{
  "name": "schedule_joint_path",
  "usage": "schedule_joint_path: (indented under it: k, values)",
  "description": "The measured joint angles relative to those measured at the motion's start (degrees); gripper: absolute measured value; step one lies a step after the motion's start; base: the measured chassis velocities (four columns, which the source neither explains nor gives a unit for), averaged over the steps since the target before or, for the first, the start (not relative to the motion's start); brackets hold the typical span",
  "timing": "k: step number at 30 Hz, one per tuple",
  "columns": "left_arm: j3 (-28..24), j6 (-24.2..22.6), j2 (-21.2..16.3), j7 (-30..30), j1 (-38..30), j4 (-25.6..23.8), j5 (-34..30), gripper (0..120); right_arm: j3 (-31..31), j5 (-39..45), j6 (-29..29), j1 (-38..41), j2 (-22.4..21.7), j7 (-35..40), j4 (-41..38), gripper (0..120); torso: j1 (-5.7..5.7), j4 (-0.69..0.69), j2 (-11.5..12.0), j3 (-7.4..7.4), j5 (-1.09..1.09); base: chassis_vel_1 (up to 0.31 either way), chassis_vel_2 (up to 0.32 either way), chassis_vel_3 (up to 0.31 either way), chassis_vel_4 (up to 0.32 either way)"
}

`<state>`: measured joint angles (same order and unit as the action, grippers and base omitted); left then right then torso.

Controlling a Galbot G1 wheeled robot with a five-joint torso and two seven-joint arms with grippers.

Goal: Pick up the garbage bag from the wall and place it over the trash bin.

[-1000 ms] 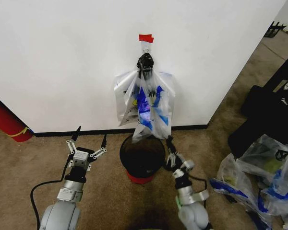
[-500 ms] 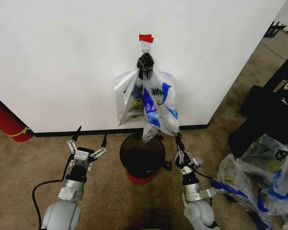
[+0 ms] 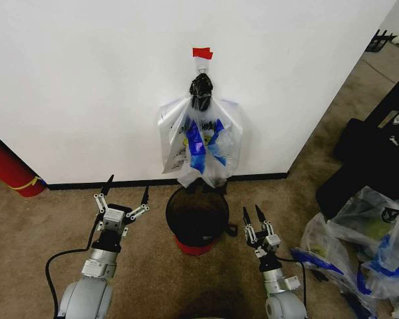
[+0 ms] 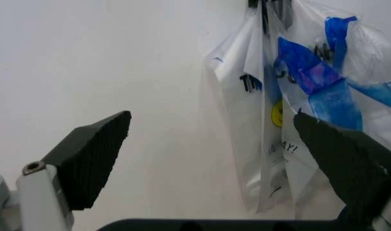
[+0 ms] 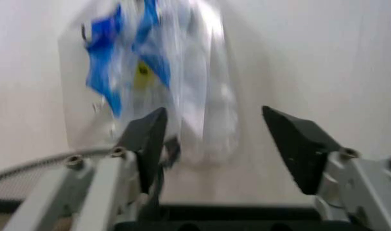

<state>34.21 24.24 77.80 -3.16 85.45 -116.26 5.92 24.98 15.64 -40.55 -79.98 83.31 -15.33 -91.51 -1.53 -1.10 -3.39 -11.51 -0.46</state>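
Right claw (image 3: 259, 217) has dropped back down and away from the garbage bag (image 3: 203, 146) compared to a second ago, when it was poking up at the bag's lower edge beside the bin; the bag has swung back and now hangs bunched off the small hook on the wall (image 3: 86, 86), just under the red tape strip (image 3: 202, 52), directly above the trash bin (image 3: 197, 219); it isn't held by anything but the hook. Right claw sits low, just right of the bin, fingers apart and empty; left claw (image 3: 125, 197) is parked left of the bin, also spread wide with nothing in it. My guess is the bag is super light, floppy, thin and slippery plastic, so it'll flutter and slide; best bet looks like pinching the black bunched part up near the hook, not the loose body. There's a second similar bag (image 3: 173, 143) hanging right behind it, easy to snag by mistake. Room-wise, open carpet on both sides of the bin, wall tight behind it, clutter of stuffed bags (image 3: 359, 246) well off to the bin's right.
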Motion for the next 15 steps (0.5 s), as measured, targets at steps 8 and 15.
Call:
schedule_joint_path:
  k: [8,15]
  values:
    - [-0.5,0.1,0.1,0.0,-0.1,0.3,0.3,100,-1.4,-10.4,0.6,4.5,-0.3,6.1,-4.0,91,0.00,0.00,0.0,0.00,0.01,0.000,0.000,0.000,0.000]
    - [-0.7,0.1,0.1,0.0,-0.7,1.1,0.3,100,-2.5,-30.5,2.3,12.1,-2.8,14.0,-2.9,100,0.00,0.00,0.0,0.00,0.00,0.000,0.000,0.000,0.000]
